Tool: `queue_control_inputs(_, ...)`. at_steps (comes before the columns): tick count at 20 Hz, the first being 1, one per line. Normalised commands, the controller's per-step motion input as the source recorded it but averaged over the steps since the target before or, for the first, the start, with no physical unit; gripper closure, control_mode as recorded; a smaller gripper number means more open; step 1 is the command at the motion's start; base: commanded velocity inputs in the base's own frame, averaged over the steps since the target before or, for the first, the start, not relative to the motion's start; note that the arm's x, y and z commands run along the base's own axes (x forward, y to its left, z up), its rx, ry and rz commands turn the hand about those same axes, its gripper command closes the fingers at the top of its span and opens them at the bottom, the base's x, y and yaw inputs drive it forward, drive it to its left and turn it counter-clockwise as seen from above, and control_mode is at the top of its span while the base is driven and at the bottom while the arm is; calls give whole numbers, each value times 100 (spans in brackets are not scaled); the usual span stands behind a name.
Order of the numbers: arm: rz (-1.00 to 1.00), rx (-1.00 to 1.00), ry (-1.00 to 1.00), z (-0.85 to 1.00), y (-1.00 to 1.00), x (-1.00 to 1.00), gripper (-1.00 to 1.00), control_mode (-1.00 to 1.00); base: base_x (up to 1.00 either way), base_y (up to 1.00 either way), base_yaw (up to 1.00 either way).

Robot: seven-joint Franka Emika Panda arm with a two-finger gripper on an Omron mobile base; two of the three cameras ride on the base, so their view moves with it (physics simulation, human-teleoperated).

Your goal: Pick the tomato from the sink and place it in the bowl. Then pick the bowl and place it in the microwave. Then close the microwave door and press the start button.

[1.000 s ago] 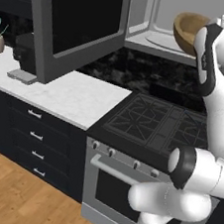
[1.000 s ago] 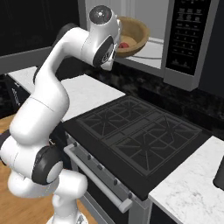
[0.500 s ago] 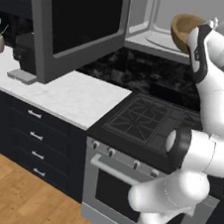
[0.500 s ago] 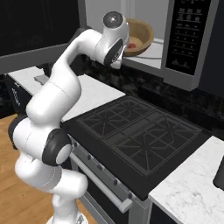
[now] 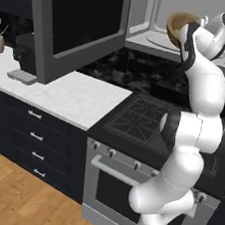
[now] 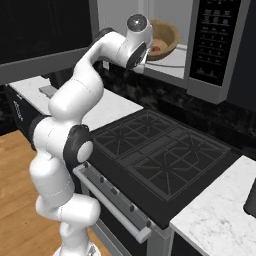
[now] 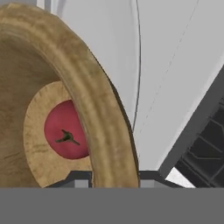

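Bowl (image 6: pixel 161 39) hangs tilted at the mouth of the microwave (image 6: pixel 215 47), held up above the turntable (image 5: pixel 159 40) rather than resting on it. Its thick wooden rim (image 7: pixel 94 109) runs straight down between the fingertips of the claw (image 7: pixel 114 175), which is clamped on that rim. Tomato (image 7: pixel 65 130) sits inside the bowl on its flat bottom, stem facing the hand camera; from the right base view it shows as a small red spot (image 6: pixel 156 49) low in the bowl. Door (image 5: pixel 75 27) of the microwave stands swung wide open, out over the white surface (image 5: pixel 61 95). Below the microwave lies the black stove (image 6: pixel 160 155).
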Motion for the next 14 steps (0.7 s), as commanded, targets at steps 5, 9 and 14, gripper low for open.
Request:
queue_control_inputs(5,3,0,0,-2,-22,52,100,-100,0,0,0)
queue_control_inputs(9,1,0,0,-29,-6,37,-100,-100,0,0,0)
queue_control_inputs(14,0,0,-3,-37,0,27,-100,-100,0,0,0)
